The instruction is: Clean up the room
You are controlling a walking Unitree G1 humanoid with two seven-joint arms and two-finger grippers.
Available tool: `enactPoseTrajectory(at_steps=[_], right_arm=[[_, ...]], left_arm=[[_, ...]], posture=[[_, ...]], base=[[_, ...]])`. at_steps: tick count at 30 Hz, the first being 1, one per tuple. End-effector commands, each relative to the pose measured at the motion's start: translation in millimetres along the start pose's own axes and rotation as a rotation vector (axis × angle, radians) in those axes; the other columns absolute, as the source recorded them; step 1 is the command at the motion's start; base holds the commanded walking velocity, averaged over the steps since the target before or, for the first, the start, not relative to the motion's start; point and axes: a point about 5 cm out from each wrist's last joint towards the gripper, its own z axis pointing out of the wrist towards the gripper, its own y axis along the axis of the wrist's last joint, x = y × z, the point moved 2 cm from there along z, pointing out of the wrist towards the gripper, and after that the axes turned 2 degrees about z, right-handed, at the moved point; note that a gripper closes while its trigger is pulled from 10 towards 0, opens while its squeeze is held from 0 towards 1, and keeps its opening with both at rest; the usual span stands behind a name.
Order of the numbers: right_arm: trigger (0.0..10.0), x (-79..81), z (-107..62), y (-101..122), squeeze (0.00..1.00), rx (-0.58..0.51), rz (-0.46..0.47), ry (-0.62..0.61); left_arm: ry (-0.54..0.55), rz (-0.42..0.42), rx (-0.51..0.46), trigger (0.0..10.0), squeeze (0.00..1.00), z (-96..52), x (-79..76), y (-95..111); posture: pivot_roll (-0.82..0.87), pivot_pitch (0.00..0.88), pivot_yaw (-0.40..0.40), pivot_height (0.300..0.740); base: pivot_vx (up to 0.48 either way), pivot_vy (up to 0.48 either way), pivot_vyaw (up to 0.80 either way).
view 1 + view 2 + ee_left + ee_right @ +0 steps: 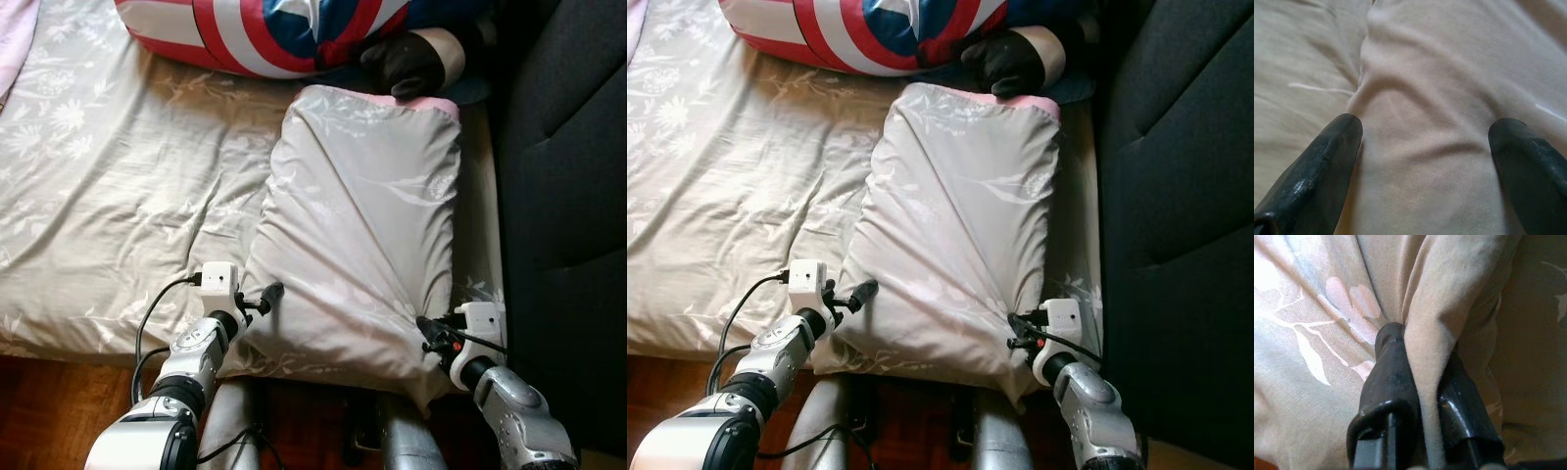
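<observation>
Item: pillow (pixel 362 225), beige-grey case with pale leaf print. It lies on the bed (pixel 108 196), lengthwise away from the robot, its near end overhanging the bed's front edge and its far end close under a large cushion (pixel 255 34) with red, white and blue rings. A strip of pink shows at the pillow's far edge.

Bed: sheet of the same leaf-print fabric, creased toward the pillow's left side.

Right gripper (pixel 1420 382): at the pillow's near right corner, jaws pressed together on a raised fold of the pillow fabric. Creases fan out across the case from that pinch.

Left gripper (pixel 1425 147): at the pillow's near left edge, jaws spread, one finger (pixel 1327 161) beside the seam where the pillow meets the sheet, the other over the pillow. Fabric lies between them, not pinched.

Surroundings: dark headboard (pixel 573 196) along the bed's right side; a dark rounded object (pixel 407 61) beyond the pillow's far end; wooden floor (pixel 59 401) before the bed.
</observation>
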Motion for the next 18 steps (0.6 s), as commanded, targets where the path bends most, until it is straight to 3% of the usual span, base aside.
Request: enactPoseTrajectory(at_steps=[1, 11, 18], right_arm=[[0.0, -1.5, -14.9, -49.3, 0.0, 0.176, 0.066, -0.014], [0.0, 4.4, -37.8, -58.2, 0.0, 0.218, 0.073, -0.013], [0.0, 8.3, -43.4, -56.4, 0.0, 0.218, 0.079, -0.01]], left_arm=[[-0.013, -0.033, 0.08, 10.0, 0.0, -5.9, -1.1, -22.8], [-0.075, -0.052, 0.168, 10.0, 0.0, -10.5, -6.5, -40.2], [-0.116, -0.049, 0.256, 10.0, 0.0, -13.1, -15.4, -55.2]], posture=[[-0.16, 0.472, -0.098, 0.663], [-0.2, 0.496, -0.129, 0.663], [-0.21, 0.512, -0.143, 0.663]], base=[[0.0, 0.0, 0.0], [0.0, 0.0, 0.0], [0.0, 0.0, 0.0]])
